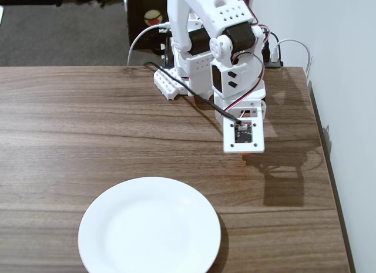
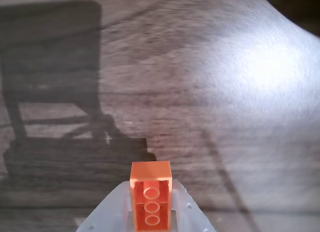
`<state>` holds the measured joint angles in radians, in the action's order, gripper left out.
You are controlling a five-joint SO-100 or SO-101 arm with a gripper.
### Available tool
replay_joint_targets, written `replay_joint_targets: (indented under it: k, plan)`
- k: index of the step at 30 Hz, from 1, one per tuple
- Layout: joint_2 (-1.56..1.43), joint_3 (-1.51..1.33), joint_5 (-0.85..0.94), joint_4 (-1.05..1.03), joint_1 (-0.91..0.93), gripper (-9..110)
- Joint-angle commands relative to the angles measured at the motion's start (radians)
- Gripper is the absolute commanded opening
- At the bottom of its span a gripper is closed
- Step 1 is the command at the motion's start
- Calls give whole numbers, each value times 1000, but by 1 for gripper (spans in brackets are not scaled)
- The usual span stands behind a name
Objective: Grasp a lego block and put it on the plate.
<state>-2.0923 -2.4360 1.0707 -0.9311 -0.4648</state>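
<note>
In the wrist view my gripper (image 2: 151, 188) is shut on the orange lego block (image 2: 150, 192). Its two translucent white fingers (image 2: 112, 212) press the block's sides, and the block's hollow underside faces the camera. It hangs above bare wood. In the fixed view the arm's wrist with its camera board (image 1: 242, 135) hangs over the table's right half and hides the jaws and the block. The white plate (image 1: 150, 229) lies at the front, to the lower left of the wrist and well apart from it. The plate is out of the wrist view.
The arm's base (image 1: 194, 67) stands at the table's far edge with cables (image 1: 141, 41) running off behind it. The table's right edge (image 1: 329, 167) runs close to the wrist, next to a white wall. The arm's shadow falls on the wood (image 1: 282, 179).
</note>
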Motion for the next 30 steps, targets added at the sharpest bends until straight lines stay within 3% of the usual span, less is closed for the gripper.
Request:
replay_joint_targets:
  k: [1, 18, 30]
  plan:
    - [-61, 6, 92, 5, 21, 6]
    - [-210, 144, 328, 25, 299, 6]
    - [-178, 196, 426, 167, 465, 6]
